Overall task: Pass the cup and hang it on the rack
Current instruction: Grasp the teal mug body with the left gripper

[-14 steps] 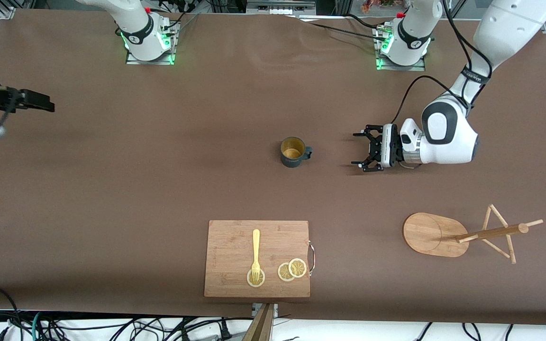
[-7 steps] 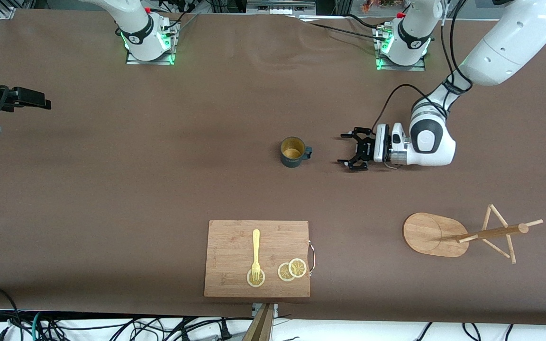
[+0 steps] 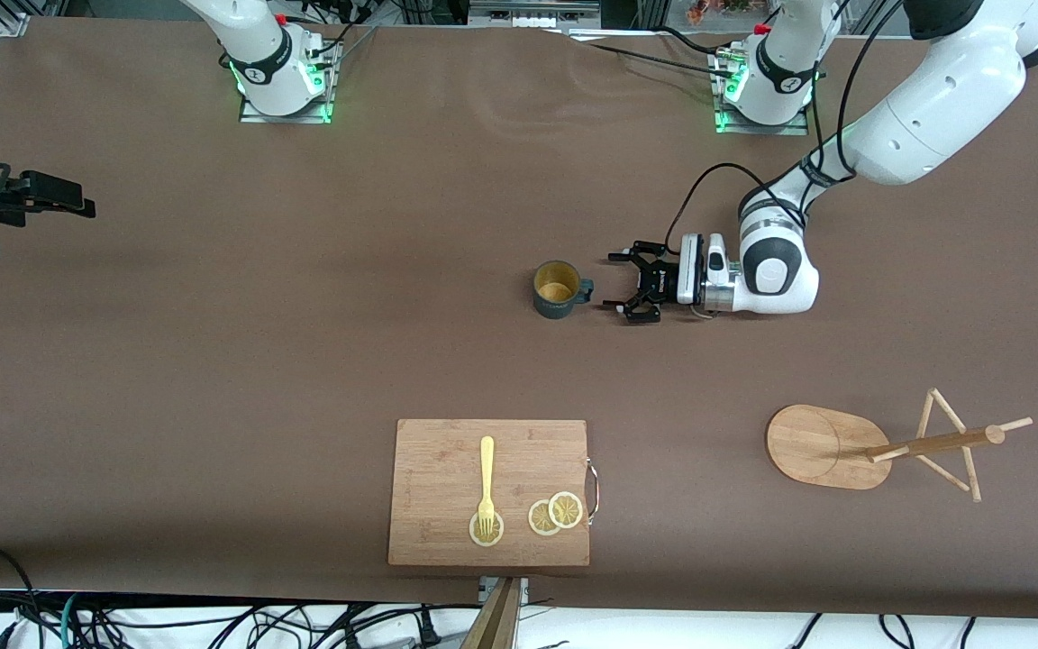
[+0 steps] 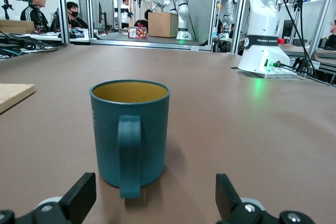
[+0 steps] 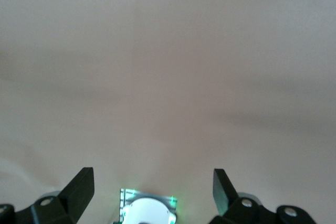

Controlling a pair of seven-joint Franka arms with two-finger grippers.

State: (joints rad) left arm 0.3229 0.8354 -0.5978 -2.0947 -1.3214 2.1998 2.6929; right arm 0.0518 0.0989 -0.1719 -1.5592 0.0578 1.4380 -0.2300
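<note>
One second on, left pincer [image 3: 624, 286] has closed in, fingers apart, facing cup [image 3: 558, 289] handle; right pincer [image 5: 152, 190] waits apart.

on the tabletop [image 3: 213, 361] there is one cup [image 3: 559, 289], one rack [image 3: 879, 446] and one cutting board [image 3: 447, 469]. the cutting board carries one fork [image 3: 486, 482] and three lemon slices [image 3: 555, 513]: one under the fork's tines, two overlapping near the board's metal handle. two robot arms are at the tabletop, each with one tool: the left tool [image 3: 629, 284] with two fingers spread apart, and the right tool [image 5: 152, 192], likewise with two fingers apart. two arm bases [image 3: 285, 81] glow green.
</note>
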